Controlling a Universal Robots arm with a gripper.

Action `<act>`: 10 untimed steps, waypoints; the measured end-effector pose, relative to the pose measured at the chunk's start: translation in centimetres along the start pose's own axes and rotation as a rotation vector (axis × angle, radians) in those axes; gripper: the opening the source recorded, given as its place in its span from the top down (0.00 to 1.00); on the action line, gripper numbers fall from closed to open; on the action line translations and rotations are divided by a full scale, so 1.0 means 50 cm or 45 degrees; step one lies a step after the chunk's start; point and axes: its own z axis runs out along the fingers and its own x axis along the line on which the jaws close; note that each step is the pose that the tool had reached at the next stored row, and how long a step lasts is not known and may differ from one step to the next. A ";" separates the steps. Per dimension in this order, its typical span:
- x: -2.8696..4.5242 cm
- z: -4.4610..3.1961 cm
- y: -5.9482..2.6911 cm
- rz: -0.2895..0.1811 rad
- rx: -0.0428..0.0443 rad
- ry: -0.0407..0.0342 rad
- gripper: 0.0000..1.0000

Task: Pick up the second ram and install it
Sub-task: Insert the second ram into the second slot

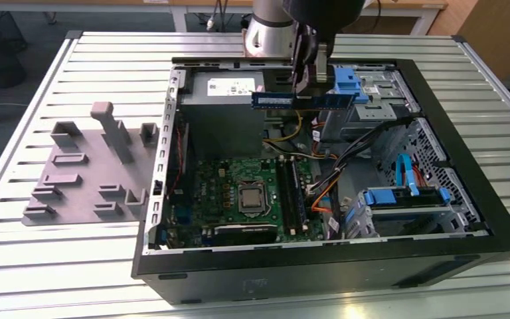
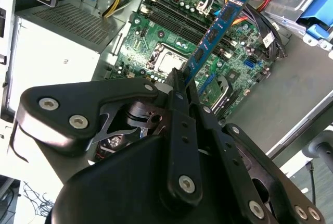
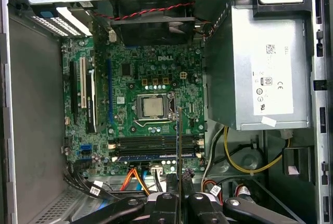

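The robot's pincer (image 1: 312, 85), clenched on the second ram (image 1: 304, 101), holds the blue stick level and edge-down above the open computer case (image 1: 326, 269) on the slatted bench (image 1: 60, 266), apparently to line it up with the motherboard's (image 1: 228, 179) memory slots (image 3: 151, 143).

Bright, even light is cast from above. In the exterior view the slatted table (image 1: 60, 266) around the computer case (image 1: 326, 266) is washed pale, while the case's inside is left dimmer. Mild glare is seen on the power supply (image 3: 250, 52) inside the case in the first wrist view. In the second wrist view soft highlights are carried by the black gripper (image 2: 178, 82) clamped on the second ram (image 2: 213, 34) above the case.
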 end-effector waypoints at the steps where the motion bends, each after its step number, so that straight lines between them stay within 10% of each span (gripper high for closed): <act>1: 0.000 0.000 0.000 0.002 0.000 0.0000 0.86; 10: 0.000 0.000 0.000 0.021 0.000 -0.0002 0.86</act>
